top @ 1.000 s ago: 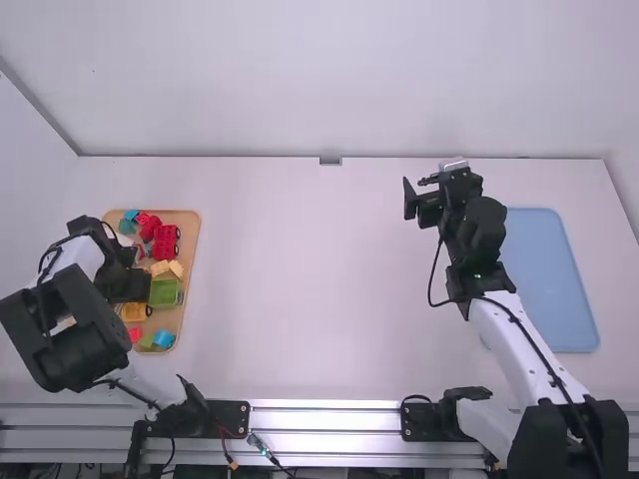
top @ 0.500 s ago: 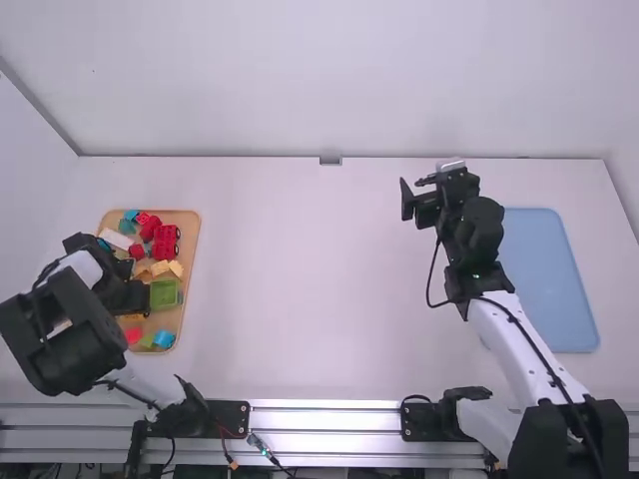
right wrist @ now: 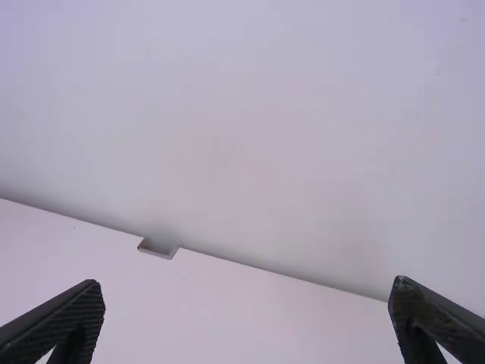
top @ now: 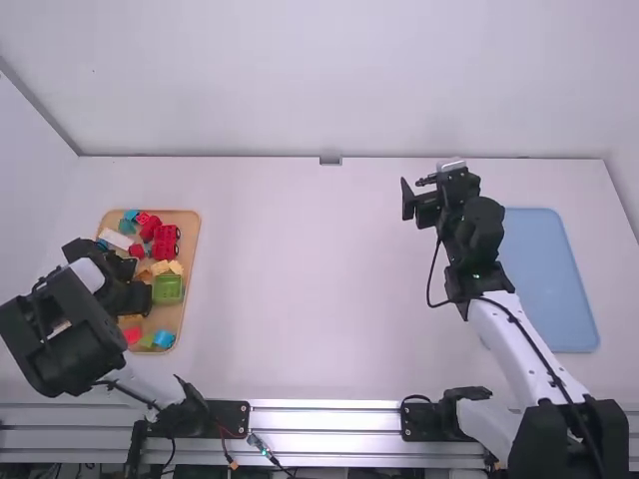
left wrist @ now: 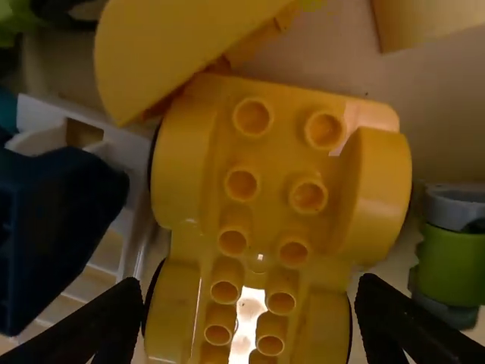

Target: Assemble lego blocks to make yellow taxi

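The left tool has shifted over the parts tray in the past second, drawing toward the near side, where the yellow car base lies. A white block, under the arm a second ago, now shows near a red wheeled block. The green block beside the tool has slipped slightly up the tray in the last half second, apparently nudged.

The left tool's fingers stand wide apart with the base between them; whether they touch its sides cannot be told, and no firm hold is evident. A yellow curved piece crowds the base at one end.

The taxi appears to be at its first step: securing the chassis. Closing squarely should come next, though neighboring blocks could snag or tilt it. Across the bench, the right tool waits, spread wide and holding nothing.
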Robot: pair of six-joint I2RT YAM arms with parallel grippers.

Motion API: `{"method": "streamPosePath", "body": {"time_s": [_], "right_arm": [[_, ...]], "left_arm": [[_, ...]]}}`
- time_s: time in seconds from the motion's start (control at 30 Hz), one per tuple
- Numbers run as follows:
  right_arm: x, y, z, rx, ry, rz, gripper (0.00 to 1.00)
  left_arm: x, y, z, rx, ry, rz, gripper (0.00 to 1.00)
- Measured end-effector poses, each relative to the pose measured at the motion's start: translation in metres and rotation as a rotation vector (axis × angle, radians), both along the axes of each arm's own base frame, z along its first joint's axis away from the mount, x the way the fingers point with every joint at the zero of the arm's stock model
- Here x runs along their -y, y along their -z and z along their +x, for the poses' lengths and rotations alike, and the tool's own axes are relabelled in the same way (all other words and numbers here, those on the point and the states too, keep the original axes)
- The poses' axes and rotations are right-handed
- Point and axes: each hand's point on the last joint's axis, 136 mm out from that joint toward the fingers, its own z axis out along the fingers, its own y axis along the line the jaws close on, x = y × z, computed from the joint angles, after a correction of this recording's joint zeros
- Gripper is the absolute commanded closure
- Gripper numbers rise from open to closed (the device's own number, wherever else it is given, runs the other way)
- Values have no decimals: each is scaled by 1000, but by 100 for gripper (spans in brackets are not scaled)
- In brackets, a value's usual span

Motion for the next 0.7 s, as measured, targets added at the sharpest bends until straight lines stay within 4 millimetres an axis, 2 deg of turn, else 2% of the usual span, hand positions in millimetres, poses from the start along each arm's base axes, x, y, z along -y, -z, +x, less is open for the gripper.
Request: {"method": "streamPosePath", "body": {"time_s": [0.37,0.5,0.7], "right_arm": [[2,-4,1,16,5,3,1],[1,-5,1,21,4,3,1],[1,-5,1,20,0,3,1]], "left_arm": [[14,9,-1,11,27,-44,28],[15,9,2,31,30,-47,45],[13,8,5,44,20,-40,50]]}}
